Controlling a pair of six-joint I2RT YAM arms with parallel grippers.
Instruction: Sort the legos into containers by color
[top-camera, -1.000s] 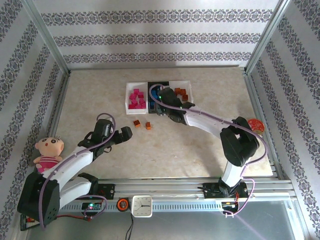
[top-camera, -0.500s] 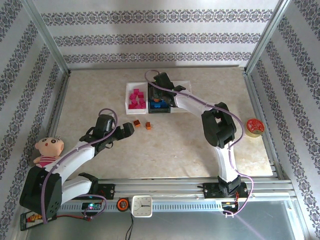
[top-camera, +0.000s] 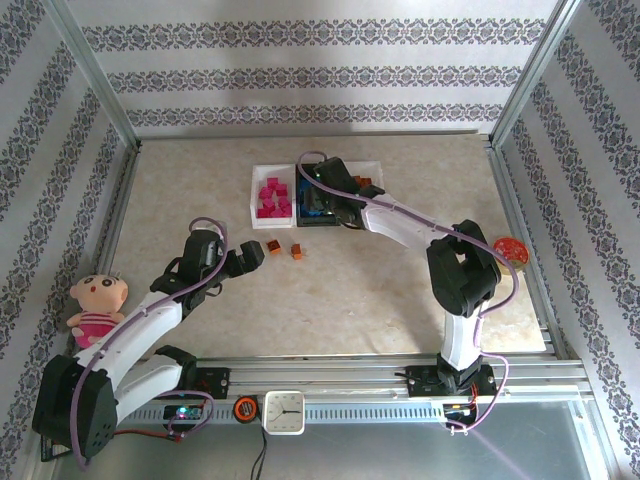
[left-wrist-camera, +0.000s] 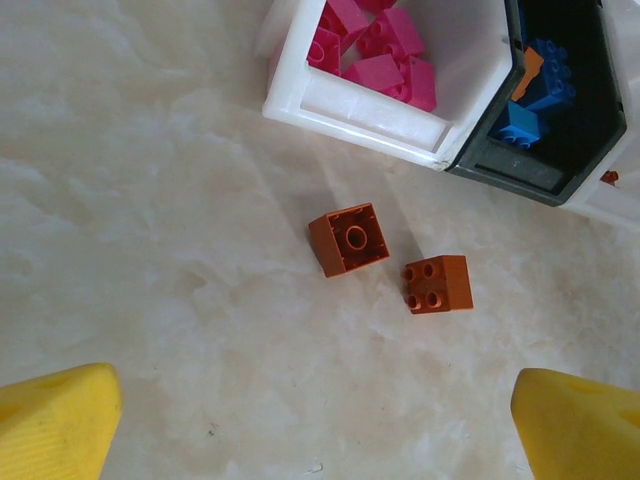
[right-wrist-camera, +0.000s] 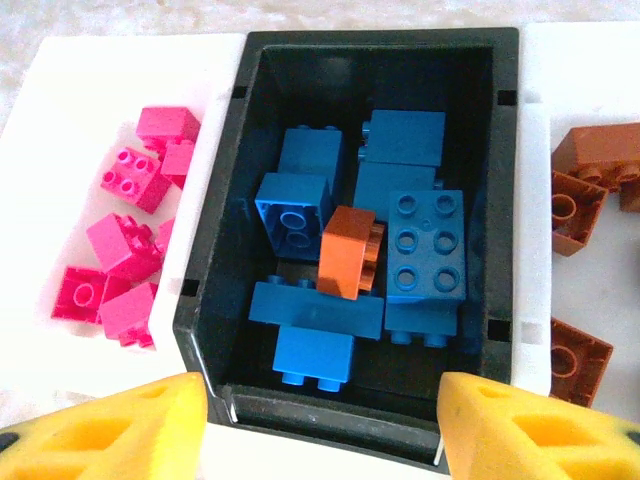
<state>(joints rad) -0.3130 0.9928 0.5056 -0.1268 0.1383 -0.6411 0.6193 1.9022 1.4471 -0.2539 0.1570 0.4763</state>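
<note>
Two orange-brown legos (left-wrist-camera: 348, 238) (left-wrist-camera: 437, 284) lie loose on the table just in front of the containers; from above they are the left one (top-camera: 273, 247) and the right one (top-camera: 297, 251). My left gripper (left-wrist-camera: 318, 440) (top-camera: 248, 258) hovers short of them, open and empty. The left white bin (right-wrist-camera: 40, 90) holds pink legos (right-wrist-camera: 130, 250). The black bin (right-wrist-camera: 215, 330) holds blue legos (right-wrist-camera: 425, 245) with one orange lego (right-wrist-camera: 348, 250) lying among them. The right white bin (right-wrist-camera: 535, 150) holds orange legos (right-wrist-camera: 585, 200). My right gripper (right-wrist-camera: 320, 440) (top-camera: 322, 203) hangs open over the black bin's near edge.
A doll (top-camera: 95, 305) sits at the left table edge and a red-orange disc (top-camera: 510, 250) at the right edge, partly behind my right arm. A white clock (top-camera: 284, 410) stands on the front rail. Bare tabletop (top-camera: 330, 300) spreads in front of the loose legos.
My right arm shifted a little over the black bin. My left gripper crept slightly toward the two loose orange legos.
</note>
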